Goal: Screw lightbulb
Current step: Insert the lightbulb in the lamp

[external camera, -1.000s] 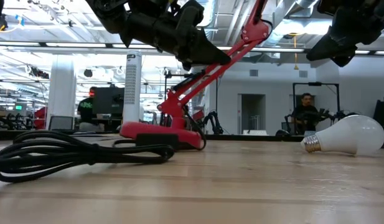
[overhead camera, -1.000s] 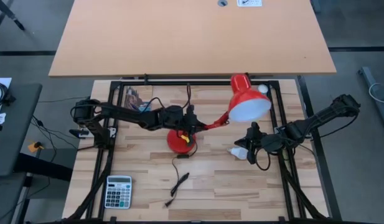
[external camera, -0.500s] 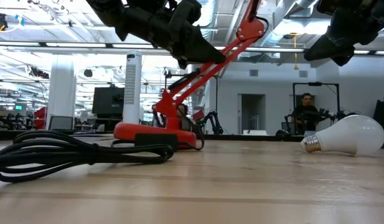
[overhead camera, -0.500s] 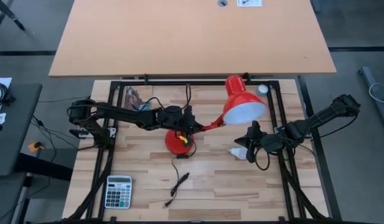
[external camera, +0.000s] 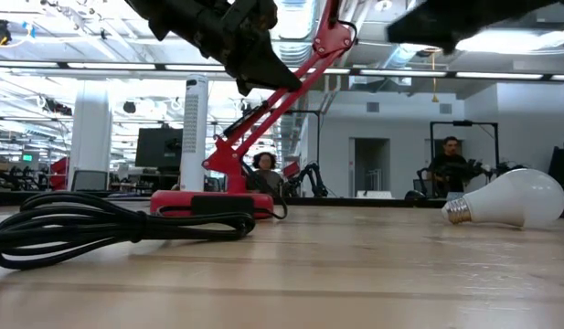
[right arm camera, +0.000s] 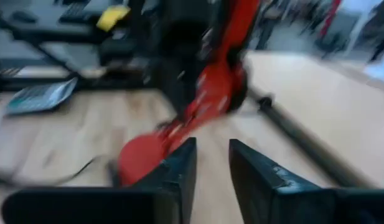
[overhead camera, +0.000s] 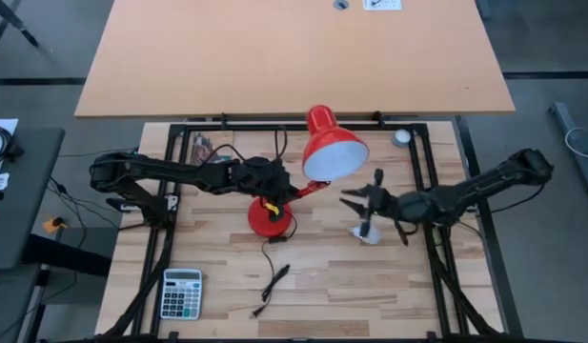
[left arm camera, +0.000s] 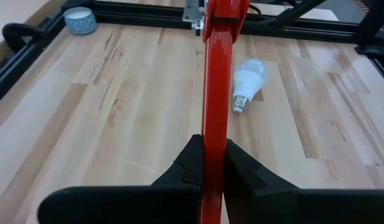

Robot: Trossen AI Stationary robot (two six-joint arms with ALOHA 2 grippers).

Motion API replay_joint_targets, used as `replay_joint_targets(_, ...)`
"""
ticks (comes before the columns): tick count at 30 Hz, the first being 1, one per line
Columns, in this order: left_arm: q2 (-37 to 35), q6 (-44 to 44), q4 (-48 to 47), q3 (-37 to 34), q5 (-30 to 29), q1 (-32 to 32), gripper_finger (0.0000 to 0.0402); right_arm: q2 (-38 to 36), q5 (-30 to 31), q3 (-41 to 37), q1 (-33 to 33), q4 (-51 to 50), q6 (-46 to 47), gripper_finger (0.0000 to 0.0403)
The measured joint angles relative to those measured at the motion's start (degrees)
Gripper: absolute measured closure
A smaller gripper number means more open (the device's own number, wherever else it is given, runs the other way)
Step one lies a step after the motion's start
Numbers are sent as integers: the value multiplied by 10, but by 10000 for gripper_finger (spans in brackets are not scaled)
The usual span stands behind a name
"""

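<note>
Left gripper (left arm camera: 210, 163) is clamped on the red lamp arm (left arm camera: 215, 93), presumably steadying it for fitting. Right gripper (overhead camera: 362, 200), jaws apart and empty, hovers at the lightbulb's 12 o'clock. The lightbulb (overhead camera: 367, 233) lies on the table (overhead camera: 322, 286) (unscrewed, at the lamp base's (overhead camera: 271, 219) 3 o'clock).

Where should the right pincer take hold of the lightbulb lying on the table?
On the white glass globe of the lightbulb, from straight above. It lies on its side on the wooden table, free of the red lamp arm, so its round sides are exposed. That leaves the metal screw base bare for threading.
</note>
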Motion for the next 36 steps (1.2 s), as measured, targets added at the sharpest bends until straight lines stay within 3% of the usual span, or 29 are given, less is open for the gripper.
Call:
replay_joint_targets(3,0,-2,-1,0,-2,-4,386,22,-43,0,-44,76,-24,254)
replay_joint_targets(9,-1,2,-15,2,-2,-14,386,14,-154,0,-102,127,-26,177)
replay_joint_targets(13,-1,3,-19,2,0,-16,386,-3,-231,0,-132,198,-25,150)
replay_joint_targets(20,0,6,-14,2,1,-17,386,14,-348,8,-176,293,-11,148)
replay_joint_targets(30,0,5,-14,1,2,-17,382,111,-391,101,-191,289,-11,151)
replay_joint_targets(36,0,9,-27,1,3,-17,381,129,-395,113,-190,280,-20,212)
